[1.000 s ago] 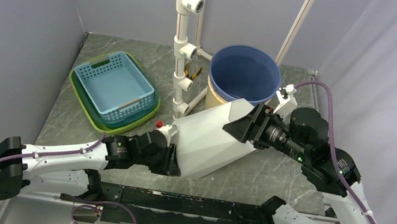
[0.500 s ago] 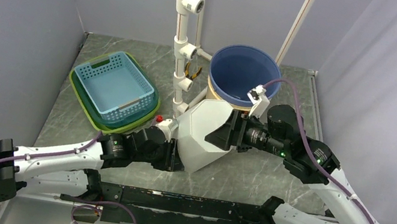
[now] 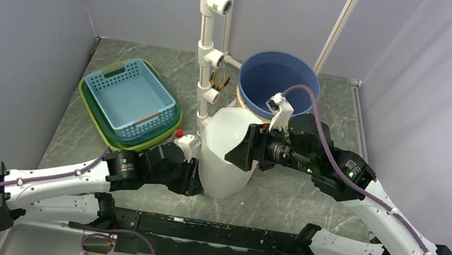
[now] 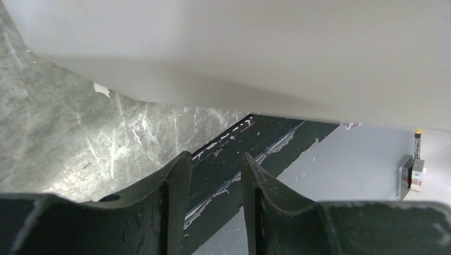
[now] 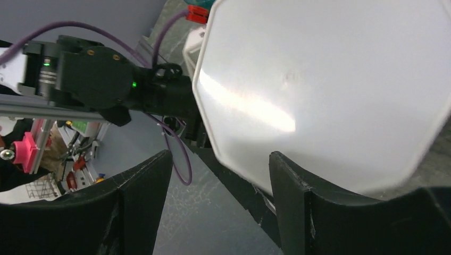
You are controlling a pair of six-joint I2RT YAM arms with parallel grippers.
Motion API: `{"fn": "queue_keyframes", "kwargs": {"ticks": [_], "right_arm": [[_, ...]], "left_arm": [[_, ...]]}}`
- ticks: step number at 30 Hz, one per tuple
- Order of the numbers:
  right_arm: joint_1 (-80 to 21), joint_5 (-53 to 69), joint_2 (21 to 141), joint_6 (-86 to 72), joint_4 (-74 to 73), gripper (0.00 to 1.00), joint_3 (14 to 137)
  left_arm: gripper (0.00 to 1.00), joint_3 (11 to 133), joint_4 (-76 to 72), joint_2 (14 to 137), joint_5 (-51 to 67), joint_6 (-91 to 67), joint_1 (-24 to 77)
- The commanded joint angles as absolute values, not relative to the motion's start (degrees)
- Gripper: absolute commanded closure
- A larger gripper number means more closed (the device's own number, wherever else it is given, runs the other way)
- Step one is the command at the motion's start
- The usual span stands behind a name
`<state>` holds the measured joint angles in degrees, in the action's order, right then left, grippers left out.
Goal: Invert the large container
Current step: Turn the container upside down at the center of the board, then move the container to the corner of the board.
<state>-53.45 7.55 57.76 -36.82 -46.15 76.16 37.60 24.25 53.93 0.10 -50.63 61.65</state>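
The large container (image 3: 225, 156), white and faceted, stands nearly upright in the middle of the table. Its closed octagonal end (image 5: 324, 90) fills the right wrist view. My left gripper (image 3: 192, 179) sits at its lower left side, low over the table. In the left wrist view the white wall (image 4: 239, 48) spans the top, and the left gripper (image 4: 215, 156) is open with nothing between its fingers. My right gripper (image 3: 238, 152) presses in at the container's upper right. The right gripper (image 5: 220, 154) is open wide and holds nothing.
A blue bucket (image 3: 279, 84) nested in a tan one stands just behind the container. Stacked blue and green baskets (image 3: 130, 101) lie at the left. A white pipe frame (image 3: 207, 48) rises behind. A black rail (image 3: 206, 231) runs along the near edge.
The container swung from lying tilted toward the right to standing nearly upright. My right arm moved left with its upper end. The left gripper stayed at its lower end.
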Motion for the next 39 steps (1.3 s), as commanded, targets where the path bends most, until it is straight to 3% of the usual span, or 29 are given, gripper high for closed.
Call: {"fn": "queue_keyframes", "kwargs": {"ticks": [1, 9, 13, 17, 23, 29, 34, 39], "right_arm": [[-54.2, 4.5, 58.3, -34.6, -48.4, 0.29, 75.7], [-55.9, -2.3, 61.0, -30.6, -52.0, 0.26, 83.1], [-56.1, -5.0, 61.8, -29.4, -52.0, 0.22, 86.5], [-56.5, -7.8, 62.2, -28.8, -51.1, 0.18, 86.8], [-56.7, -11.8, 64.0, -28.8, -53.7, 0.15, 88.7], [-57.3, -9.8, 64.2, -28.9, -51.2, 0.13, 88.6], [-58.5, -13.4, 68.0, -28.4, -55.5, 0.12, 94.0], [-61.3, -21.6, 73.3, -28.2, -61.1, 0.12, 100.0]], "left_arm": [[0.55, 41.5, 29.2, 50.5, -3.4, -46.7, 62.1], [0.53, 44.0, 39.2, 45.5, -10.5, -46.8, 62.1], [0.42, 49.1, 47.9, 45.5, -19.4, -46.2, 62.1], [0.24, 55.7, 54.3, 47.5, -28.9, -42.2, 62.1], [0.06, 61.6, 51.6, 49.7, -39.2, -27.5, 61.0], [0.05, 58.5, 37.2, 51.1, -29.0, -16.2, 46.2], [0.05, 61.2, 37.1, 54.4, -21.3, -16.9, 32.5], [0.05, 63.8, 41.0, 55.6, -23.8, -14.7, 29.4]]}}
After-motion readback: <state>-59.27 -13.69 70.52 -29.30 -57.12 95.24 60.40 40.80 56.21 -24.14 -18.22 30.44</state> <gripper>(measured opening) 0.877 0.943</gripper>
